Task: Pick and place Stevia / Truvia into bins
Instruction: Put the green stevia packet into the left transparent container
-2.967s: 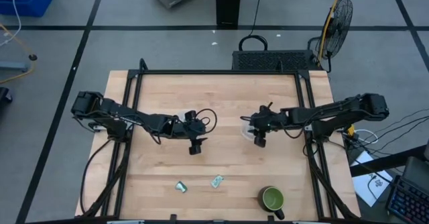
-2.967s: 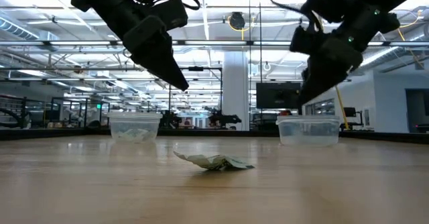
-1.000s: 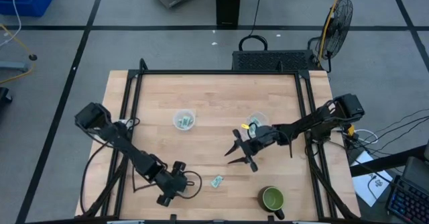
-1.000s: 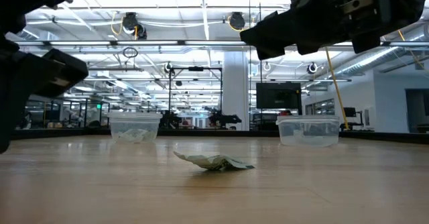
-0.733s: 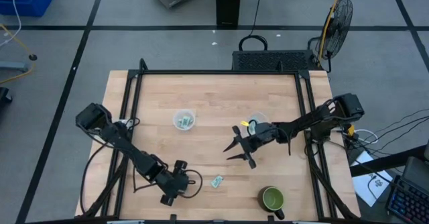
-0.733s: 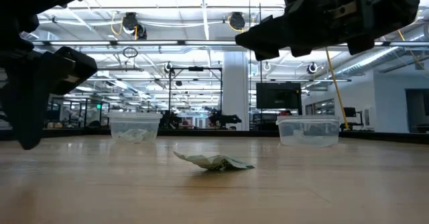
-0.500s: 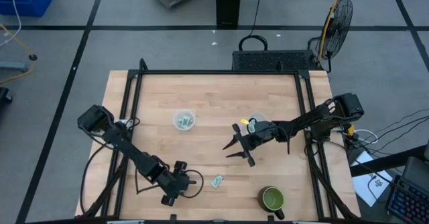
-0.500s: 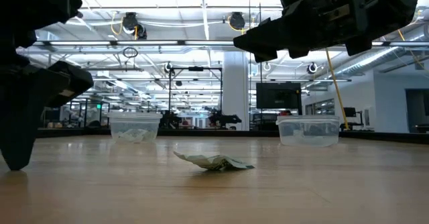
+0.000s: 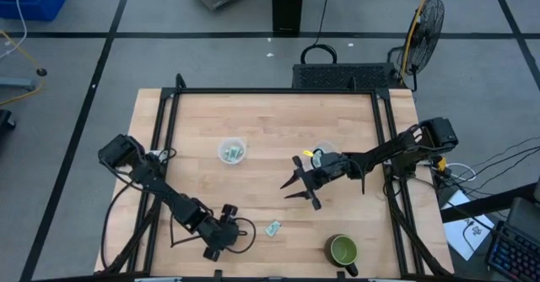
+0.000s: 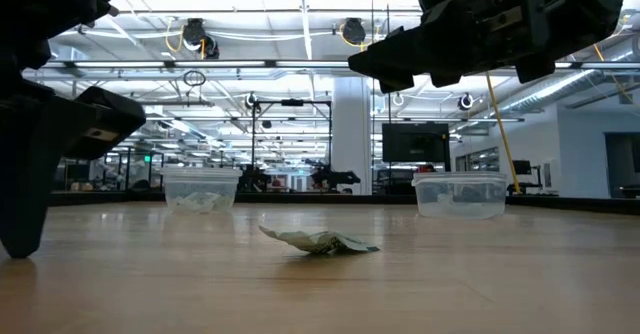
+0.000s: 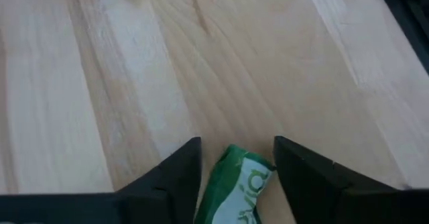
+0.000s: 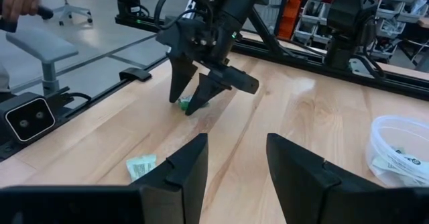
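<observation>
One green and white packet [image 11: 241, 184] lies flat on the table near its near left, between the open fingers of my left gripper [image 9: 223, 233], which points down at the table. It also shows in the right wrist view [image 12: 182, 103]. A second, crumpled packet [image 9: 272, 228] lies just to its right. Two clear cups [image 9: 231, 151] [image 9: 323, 155] stand mid-table with packets inside. My right gripper [image 9: 295, 185] hangs open and empty above the table's middle, near the right cup. My left gripper's fingers [image 11: 181, 177] stand on either side of the packet, across its width, coming from above and pointing down. I cannot tell whether they touch it. The packet lies flat on the table.
A green mug [image 9: 343, 250] stands at the near right. A black frame rail [image 9: 160, 147] runs along the table's left and right sides. Bare wood lies between the cups and the near edge.
My left gripper has gone down onto the table over the packet, its fingers staying open; its fingertip now stands at the table top in the low view. My right gripper has moved toward the near edge and stays open.
</observation>
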